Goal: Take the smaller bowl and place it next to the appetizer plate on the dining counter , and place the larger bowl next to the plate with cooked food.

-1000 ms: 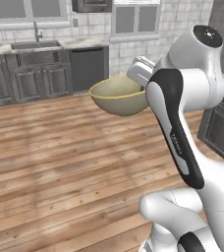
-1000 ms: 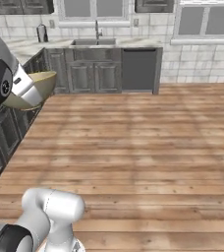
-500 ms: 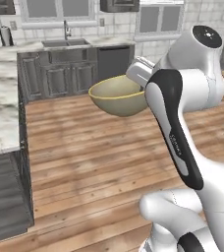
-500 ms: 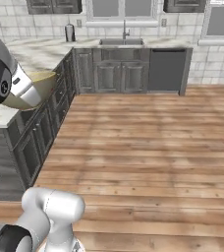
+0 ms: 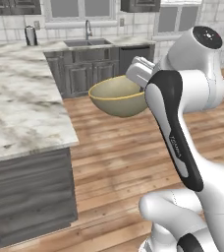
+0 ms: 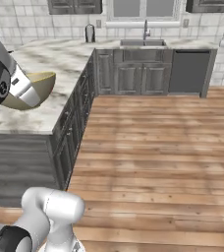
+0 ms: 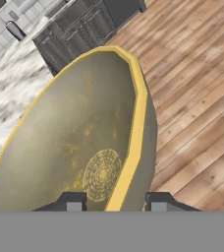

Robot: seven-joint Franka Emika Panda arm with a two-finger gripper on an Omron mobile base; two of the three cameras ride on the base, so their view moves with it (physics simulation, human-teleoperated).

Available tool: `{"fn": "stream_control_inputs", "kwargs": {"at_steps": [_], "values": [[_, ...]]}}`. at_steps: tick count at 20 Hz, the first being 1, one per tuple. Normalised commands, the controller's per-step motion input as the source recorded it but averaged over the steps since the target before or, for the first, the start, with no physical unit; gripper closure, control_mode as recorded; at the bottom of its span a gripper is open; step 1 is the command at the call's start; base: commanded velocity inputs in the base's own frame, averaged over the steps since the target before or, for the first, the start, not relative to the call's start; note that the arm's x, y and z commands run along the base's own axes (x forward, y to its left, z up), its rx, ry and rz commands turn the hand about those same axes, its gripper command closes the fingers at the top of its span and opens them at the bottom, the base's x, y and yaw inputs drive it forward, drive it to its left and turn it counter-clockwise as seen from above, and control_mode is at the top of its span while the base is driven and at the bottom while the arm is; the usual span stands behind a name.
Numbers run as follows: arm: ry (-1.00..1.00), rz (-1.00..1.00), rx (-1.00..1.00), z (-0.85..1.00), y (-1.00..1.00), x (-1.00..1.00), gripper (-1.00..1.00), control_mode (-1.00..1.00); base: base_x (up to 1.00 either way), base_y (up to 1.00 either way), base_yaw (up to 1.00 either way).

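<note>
The larger bowl (image 5: 116, 98), wide and tan with a yellowish rim, hangs in the air over the wood floor, close to the corner of a marble worktop (image 5: 20, 113). My gripper (image 5: 136, 78) is shut on its rim on the side nearest the arm. In the hand view the fingertips (image 7: 73, 202) straddle the yellow rim, one inside the larger bowl (image 7: 74, 142) and one outside it. From the right base view the larger bowl (image 6: 35, 88) sits in front of the worktop (image 6: 45, 64), next to my gripper (image 6: 28, 93). The smaller bowl, both plates and the dining counter are out of view.
Grey cabinets run under the worktop and along the back wall, with a sink and faucet (image 6: 144, 37), a dark panel (image 6: 188, 71) to its right and a dark canister (image 6: 89, 33). Open wooden floor (image 6: 148, 147) spreads to the right.
The whole picture has shifted, so the base has moved: the marble worktop and its cabinets have come in large on the left. The bowl stays in the gripper, unchanged.
</note>
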Motion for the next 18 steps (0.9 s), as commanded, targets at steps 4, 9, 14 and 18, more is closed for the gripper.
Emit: {"fn": "stream_control_inputs", "kwargs": {"at_steps": [4, 9, 14, 18], "values": [[0.0, 0.0, 0.0, 0.0, 0.0, 0.0, 1.0, 1.0, 0.44, 1.0, 0.0], [0.0, 0.0, 0.0, 0.0, 0.0, 0.0, 1.0, 1.0, 0.19, 0.9, 0.0], [0.0, 0.0, 0.0, 0.0, 0.0, 0.0, 1.0, 1.0, 0.12, 0.81, 0.0], [0.0, 0.0, 0.0, 0.0, 0.0, 0.0, 1.0, 1.0, 0.0, 0.92, 0.0]]}}
